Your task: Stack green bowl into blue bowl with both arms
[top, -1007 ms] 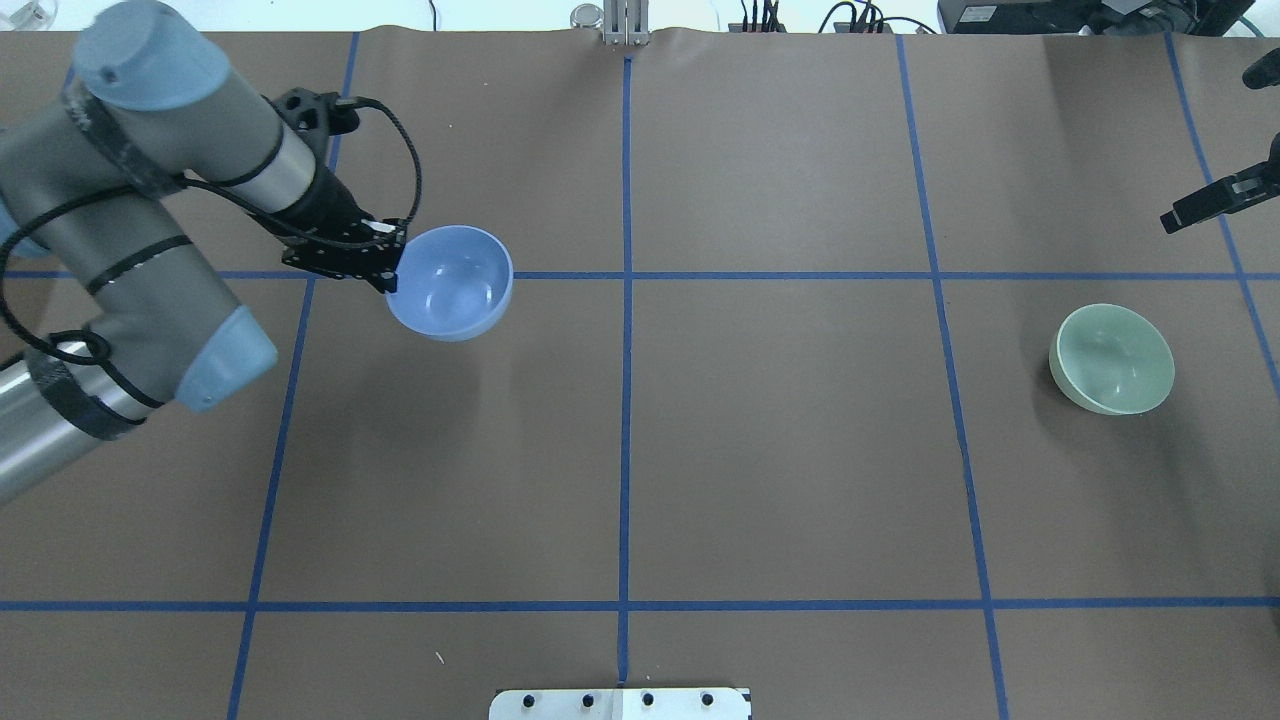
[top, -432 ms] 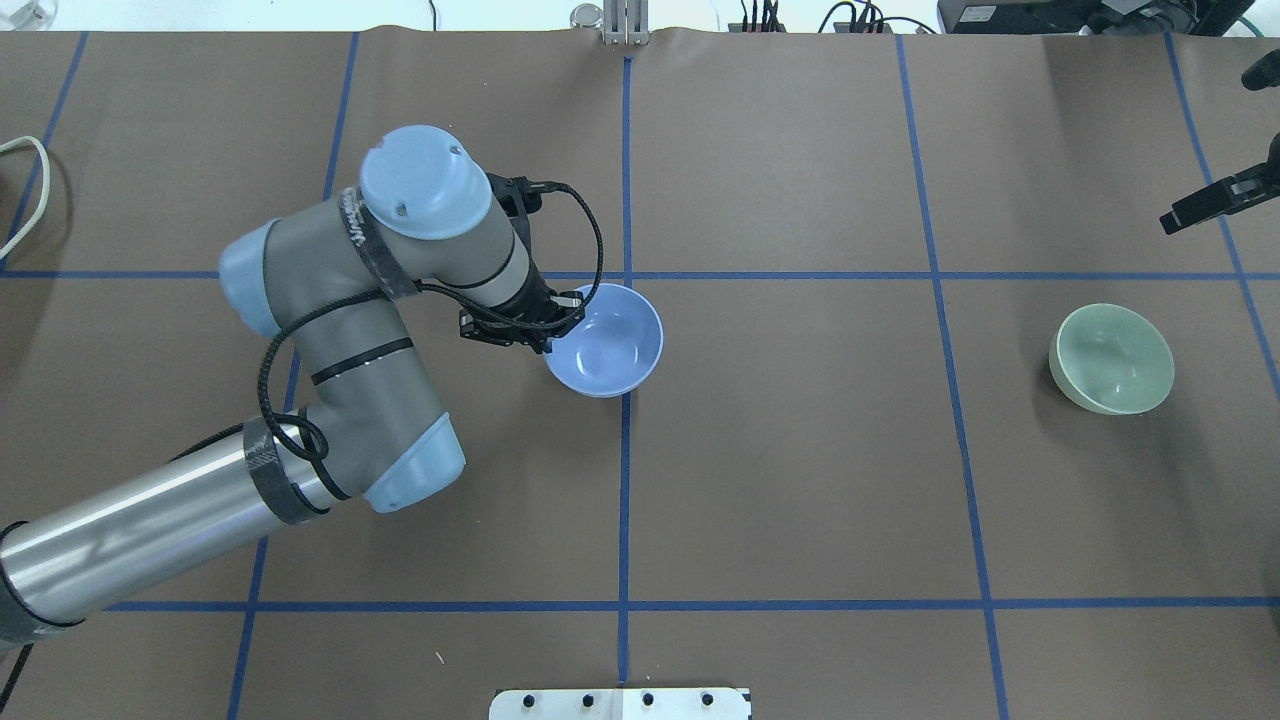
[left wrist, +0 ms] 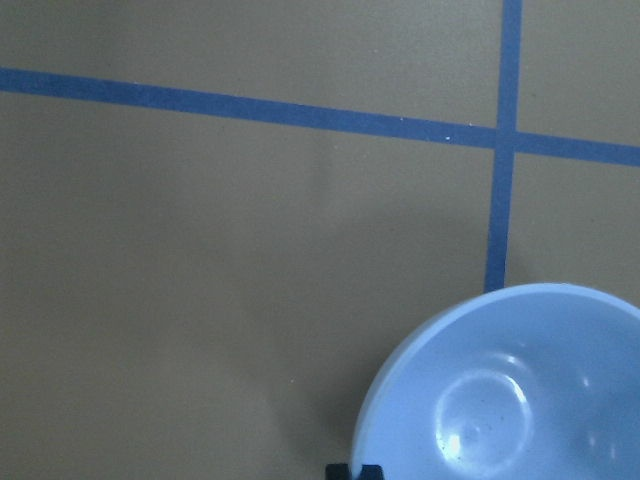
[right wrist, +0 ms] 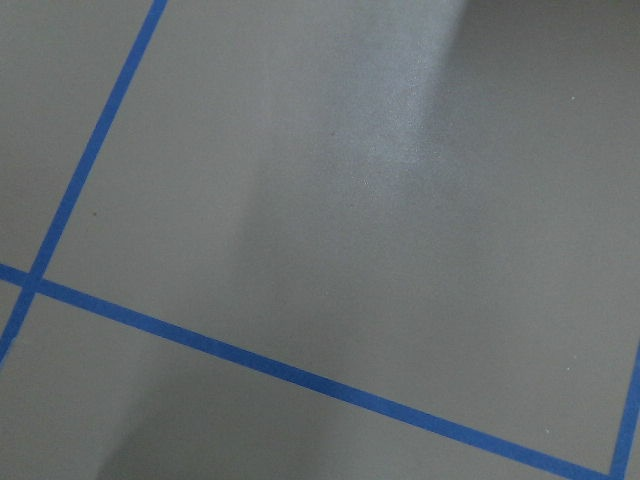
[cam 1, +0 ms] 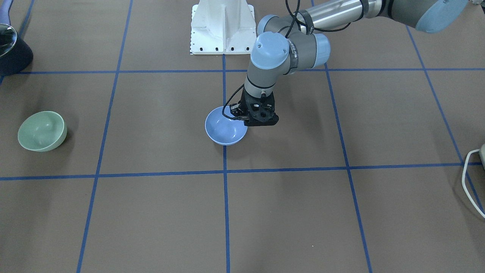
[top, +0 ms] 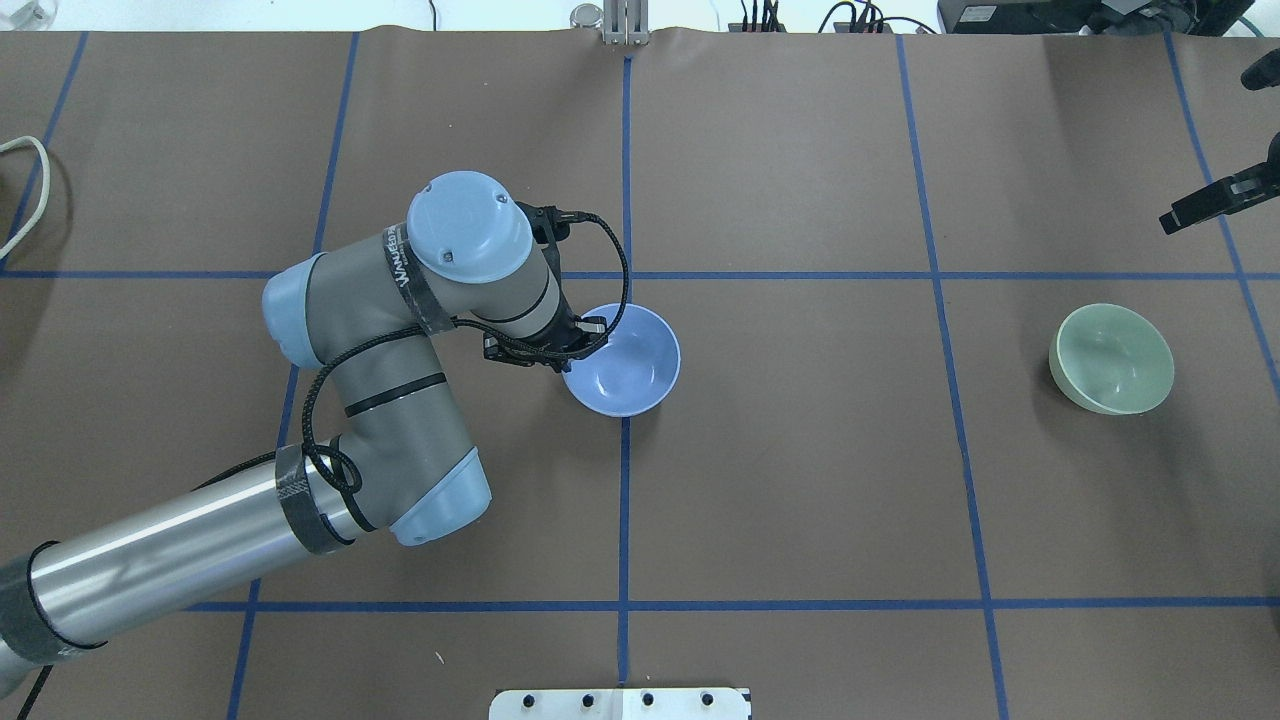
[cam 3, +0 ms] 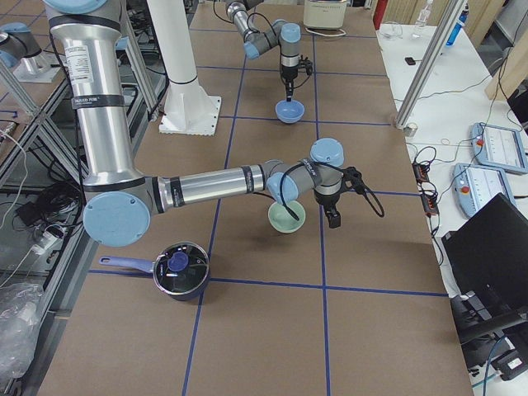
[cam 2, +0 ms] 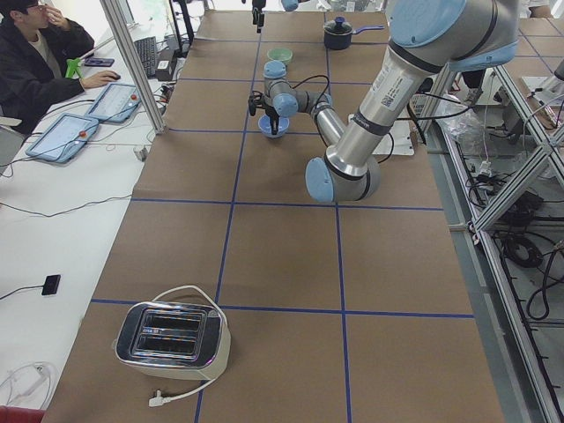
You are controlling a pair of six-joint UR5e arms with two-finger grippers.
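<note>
Left arm (top: 400,400) reaches in across the bench (top: 800,500), wrist pointing down. Left fingers (top: 578,345) are pinched narrow on the rim of the blue bowl (top: 622,360), gripping the edge nearest the arm. The blue bowl sits mouth up at mid-bench, straddling the centre tape line (top: 625,500) just on the robot's side of a cross line. Cannot tell whether its base rests on the bench or hangs a little above it. The left wrist view shows the bowl's glossy inside low in the corner, with a black fingertip at its rim. The green bowl (top: 1112,358) is well apart from it, far out on the robot's right, mouth up on the bench, with nothing touching it. Right arm (cam 3: 206,183) stretches out low along that end. Right fingers (top: 1195,212) are near the green bowl but clear of it, and wide open. The right wrist view shows only bare bench and tape. A dark lidded pot (cam 3: 180,271) stands by the right arm's elbow. A toaster (cam 2: 172,337) with a white cord sits at the bench's far left end.
</note>
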